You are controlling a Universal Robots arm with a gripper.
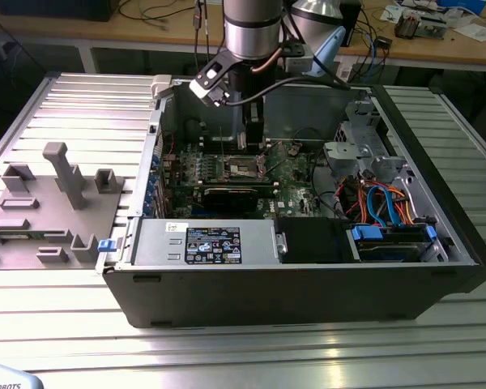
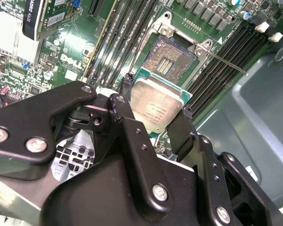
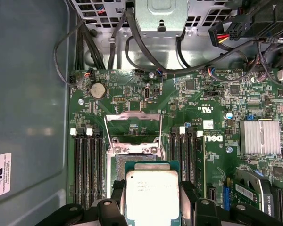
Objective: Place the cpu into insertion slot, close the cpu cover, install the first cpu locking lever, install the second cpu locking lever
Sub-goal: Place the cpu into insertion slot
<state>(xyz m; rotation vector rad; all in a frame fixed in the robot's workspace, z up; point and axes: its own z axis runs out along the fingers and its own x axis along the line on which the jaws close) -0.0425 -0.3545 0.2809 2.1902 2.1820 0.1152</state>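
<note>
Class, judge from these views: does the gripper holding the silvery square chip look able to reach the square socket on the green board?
Probably yes. The gripper holds the silvery square chip close to the square metal-rimmed socket, whose contact field lies uncovered; nothing stands between them.

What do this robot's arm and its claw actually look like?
The arm is a silvery-grey tube with a dark band and a pale blue cap; black cables loop beside it. The gripper is matte black, built of flat jointed bars with silver screws.
</note>
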